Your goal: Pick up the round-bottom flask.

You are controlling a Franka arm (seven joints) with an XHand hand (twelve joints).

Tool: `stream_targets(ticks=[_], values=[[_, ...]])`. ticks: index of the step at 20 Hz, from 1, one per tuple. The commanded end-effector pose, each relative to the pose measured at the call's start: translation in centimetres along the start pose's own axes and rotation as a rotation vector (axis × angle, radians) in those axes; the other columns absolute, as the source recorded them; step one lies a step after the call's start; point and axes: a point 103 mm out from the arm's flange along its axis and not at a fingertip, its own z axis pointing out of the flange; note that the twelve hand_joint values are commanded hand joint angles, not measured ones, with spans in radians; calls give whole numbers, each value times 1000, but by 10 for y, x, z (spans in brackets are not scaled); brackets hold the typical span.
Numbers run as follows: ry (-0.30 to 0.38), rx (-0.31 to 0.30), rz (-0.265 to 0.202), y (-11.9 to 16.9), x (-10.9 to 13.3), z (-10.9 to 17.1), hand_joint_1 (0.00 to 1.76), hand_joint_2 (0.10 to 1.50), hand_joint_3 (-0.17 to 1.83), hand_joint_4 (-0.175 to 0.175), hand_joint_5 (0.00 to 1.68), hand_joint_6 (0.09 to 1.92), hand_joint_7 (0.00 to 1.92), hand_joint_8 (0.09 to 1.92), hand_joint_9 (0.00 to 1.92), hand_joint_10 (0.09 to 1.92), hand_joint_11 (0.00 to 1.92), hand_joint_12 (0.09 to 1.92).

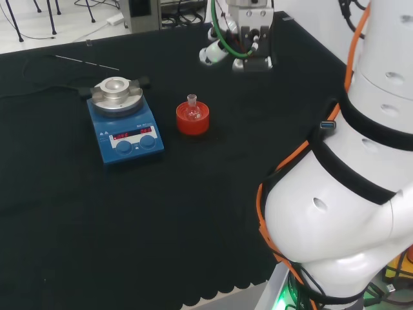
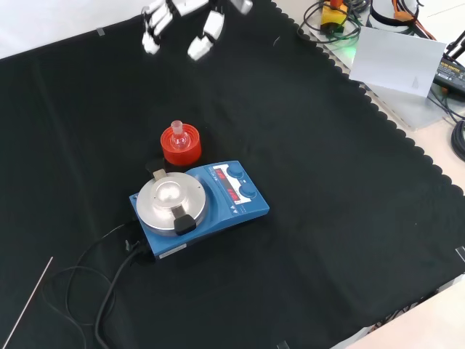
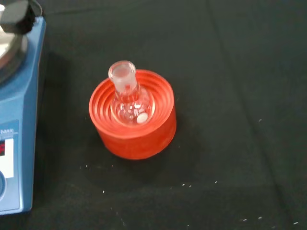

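Note:
A small clear round-bottom flask (image 1: 192, 110) (image 2: 179, 136) (image 3: 128, 100) sits upright in a red ribbed ring stand (image 1: 192, 121) (image 2: 181, 147) (image 3: 133, 115), neck up. A small white bit lies inside its bulb in the wrist view. The hand (image 2: 182, 22) hangs well above the cloth at the top of the front view, far from the flask, its fingers hanging relaxed and apart with nothing between them. In the head view the hand (image 1: 216, 51) shows at the far side of the bench, behind the flask.
A blue magnetic stirrer (image 1: 124, 123) (image 2: 200, 205) (image 3: 14, 120) with a round metal plate stands right beside the stand, its black cable (image 2: 102, 283) trailing over the cloth. A thin rod (image 1: 87, 62) lies at the far left of the head view.

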Motion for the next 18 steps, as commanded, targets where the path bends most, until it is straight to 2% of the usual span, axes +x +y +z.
stream_targets(ticks=[1, 9, 11, 16, 18], values=[[76, -24, -16, 25, 6, 27, 620, 872, 530, -30, 379, 87, 196, 521, 308, 598, 0, 1164], [159, -55, -22, 32, 2, 53, 712, 801, 599, -31, 382, 87, 242, 543, 336, 603, 0, 1180], [183, -56, -27, 34, 8, 62, 736, 783, 614, -33, 387, 87, 252, 548, 347, 603, 0, 1190], [290, -70, -32, 39, -8, 72, 807, 711, 678, -25, 451, 87, 279, 557, 368, 595, 0, 1212], [308, -81, -37, 42, -11, 76, 840, 682, 697, -21, 479, 87, 289, 559, 375, 594, 0, 1241]])
